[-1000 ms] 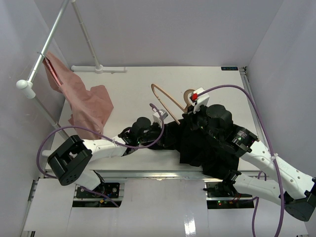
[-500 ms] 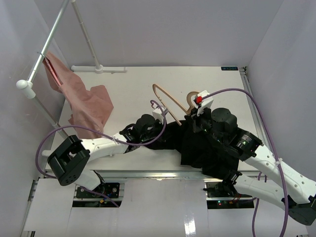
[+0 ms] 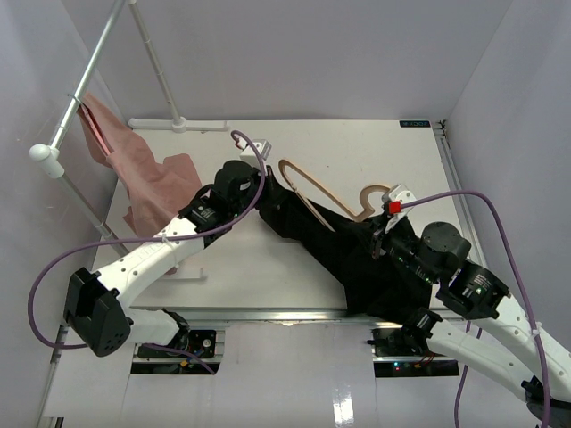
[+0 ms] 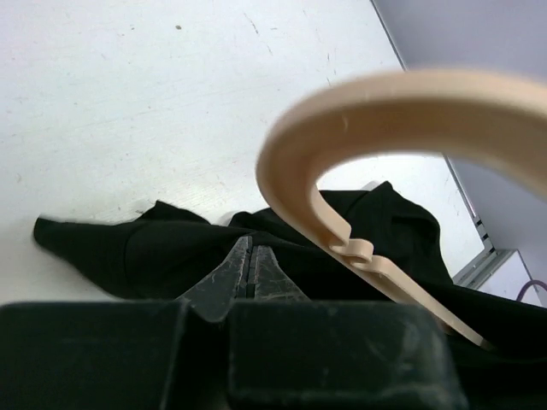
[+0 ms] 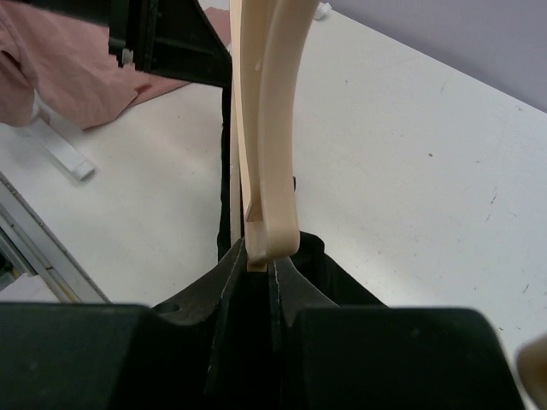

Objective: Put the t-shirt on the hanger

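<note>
There, the left gripper is clamped shut on the black t-shirt, holding it taut across the counter; the right gripper pinches the wooden hanger, partly under the shirt, bracing it, I'd say, against that pull

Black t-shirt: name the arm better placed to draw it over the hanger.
Left. The left pincer is shut on the black t-shirt beside the wooden hanger; the right pincer is busy clamping that hanger.
</note>
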